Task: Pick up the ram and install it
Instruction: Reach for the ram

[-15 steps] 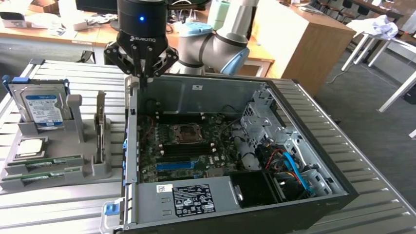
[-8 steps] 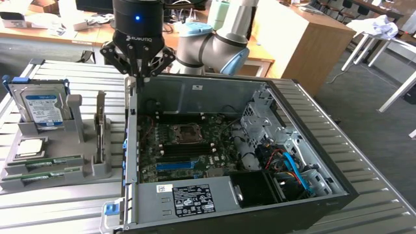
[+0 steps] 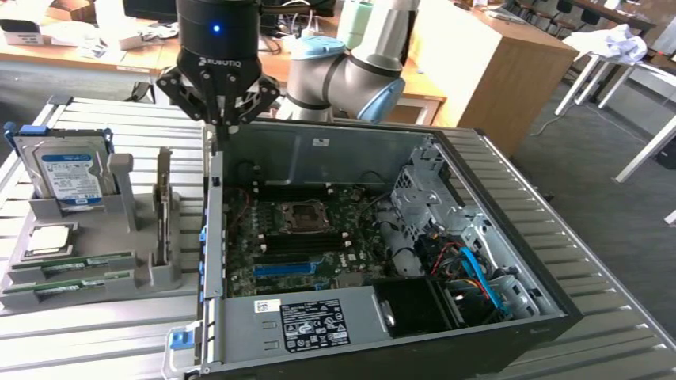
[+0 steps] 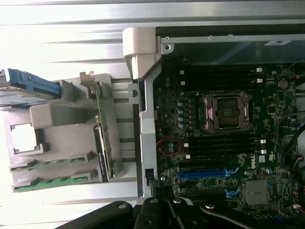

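Two ram sticks lie side by side in the grey holder (image 3: pixel 148 273) on the exterior view's left. The first ram stick (image 3: pixel 74 265) (image 4: pixel 52 161) is green with a pale sticker, and the second ram stick (image 3: pixel 66 288) (image 4: pixel 50 182) lies just in front of it. My gripper (image 3: pixel 220 131) (image 4: pixel 164 193) hangs shut, with nothing seen between its fingers. It is above the open computer case's left wall (image 3: pixel 214 229), near the far corner and well apart from the sticks. The motherboard's dark memory slots (image 3: pixel 290 245) (image 4: pixel 219 143) sit beside the processor socket (image 3: pixel 301 215) (image 4: pixel 226 112).
A blue-labelled hard drive (image 3: pixel 69 170) (image 4: pixel 28 83) stands upright in the holder, with a square silver processor chip (image 3: pixel 53 237) (image 4: pixel 24 138) below it. A green card stands on edge beside the case. Cables and a drive cage (image 3: pixel 433 198) fill the case's right side.
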